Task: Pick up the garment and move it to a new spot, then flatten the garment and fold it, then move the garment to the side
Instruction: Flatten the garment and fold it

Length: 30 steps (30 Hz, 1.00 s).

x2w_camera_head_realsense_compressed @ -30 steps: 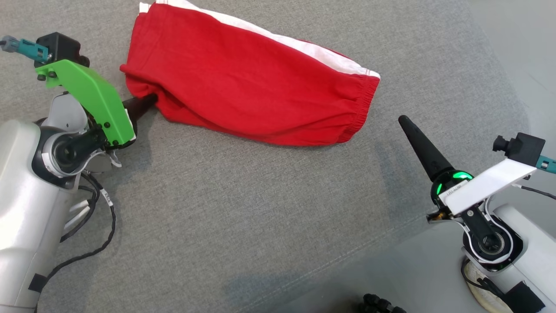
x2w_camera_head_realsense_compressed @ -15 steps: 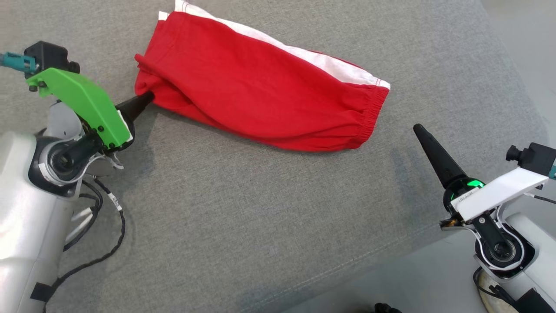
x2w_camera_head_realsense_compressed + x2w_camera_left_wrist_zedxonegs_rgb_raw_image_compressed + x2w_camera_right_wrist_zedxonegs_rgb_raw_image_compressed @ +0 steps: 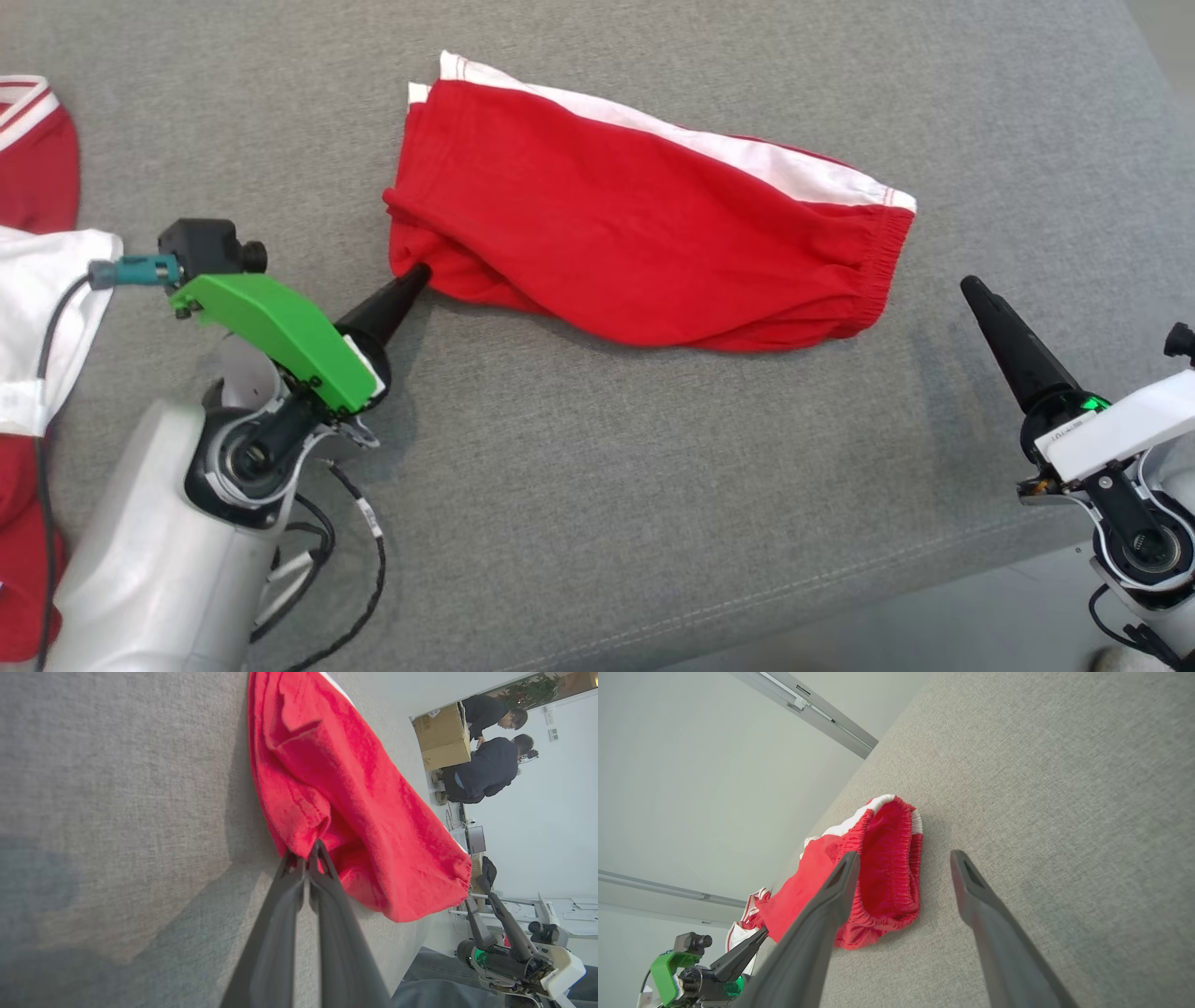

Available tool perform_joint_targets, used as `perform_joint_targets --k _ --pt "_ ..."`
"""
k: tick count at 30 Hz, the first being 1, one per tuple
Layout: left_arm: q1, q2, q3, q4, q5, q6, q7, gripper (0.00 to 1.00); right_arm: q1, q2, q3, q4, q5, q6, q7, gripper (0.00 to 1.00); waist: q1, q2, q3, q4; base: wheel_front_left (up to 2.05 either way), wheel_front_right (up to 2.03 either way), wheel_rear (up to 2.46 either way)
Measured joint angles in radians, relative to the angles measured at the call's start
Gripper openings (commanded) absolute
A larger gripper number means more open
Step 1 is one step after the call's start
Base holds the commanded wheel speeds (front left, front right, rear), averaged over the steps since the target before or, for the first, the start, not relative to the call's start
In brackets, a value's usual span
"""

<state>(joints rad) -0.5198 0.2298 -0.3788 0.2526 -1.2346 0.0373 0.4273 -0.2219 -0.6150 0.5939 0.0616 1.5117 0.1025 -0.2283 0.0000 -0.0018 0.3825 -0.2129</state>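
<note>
The garment [image 3: 635,224] is a pair of red shorts with a white side stripe, lying folded on the grey cushion [image 3: 607,485]. My left gripper [image 3: 420,273] is shut on the garment's near left corner. The left wrist view shows the two fingers pressed together with red cloth [image 3: 345,793] pinched at the tips of the left gripper [image 3: 306,851]. My right gripper [image 3: 973,287] stands open to the right of the elastic waistband, apart from it. In the right wrist view the waistband end of the garment [image 3: 882,877] lies beyond the open right gripper [image 3: 903,858].
More red and white clothing [image 3: 37,280] lies at the left edge of the cushion. The cushion's front edge [image 3: 840,579] runs across the lower right. In the left wrist view, two people [image 3: 486,765] stand by a cardboard box [image 3: 441,735] far off.
The left gripper's fingers have closed on the garment's corner. The whole head picture has shifted, so the camera has moved. The right gripper has stayed open.
</note>
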Motion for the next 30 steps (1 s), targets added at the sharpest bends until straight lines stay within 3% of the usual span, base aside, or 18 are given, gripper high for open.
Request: perform_joint_targets --k 13,25,26,28,30 --pt "0.196 -0.114 0.012 -0.074 0.011 -0.044 -0.222 0.0 0.073 -0.102 -0.024 -0.044 0.002 -0.044 0.01 1.0 0.0 0.0 -0.038 0.158 0.0 0.0 0.0" --pt "0.323 -0.151 -0.068 -0.078 0.016 -0.065 -0.266 0.0 0.095 -0.142 -0.026 -0.129 -0.001 -0.08 0.028 1.0 0.0 0.0 -0.103 0.296 0.0 0.0 0.0" --pt "0.326 -0.151 -0.07 -0.079 0.018 -0.065 -0.27 0.14 0.095 -0.144 -0.021 -0.138 -0.003 -0.087 0.033 1.0 0.0 0.0 -0.11 0.304 0.0 0.0 0.0" --pt "0.335 -0.146 -0.07 -0.084 0.037 -0.065 -0.281 1.0 0.095 -0.147 -0.013 -0.152 -0.008 -0.097 0.042 1.0 0.0 0.0 -0.124 0.319 0.0 0.0 0.0" --pt "0.341 -0.139 -0.069 -0.094 0.052 -0.064 -0.288 1.0 0.095 -0.152 -0.006 -0.159 -0.016 -0.111 0.052 1.0 0.0 0.0 -0.136 0.331 0.0 0.0 0.0"
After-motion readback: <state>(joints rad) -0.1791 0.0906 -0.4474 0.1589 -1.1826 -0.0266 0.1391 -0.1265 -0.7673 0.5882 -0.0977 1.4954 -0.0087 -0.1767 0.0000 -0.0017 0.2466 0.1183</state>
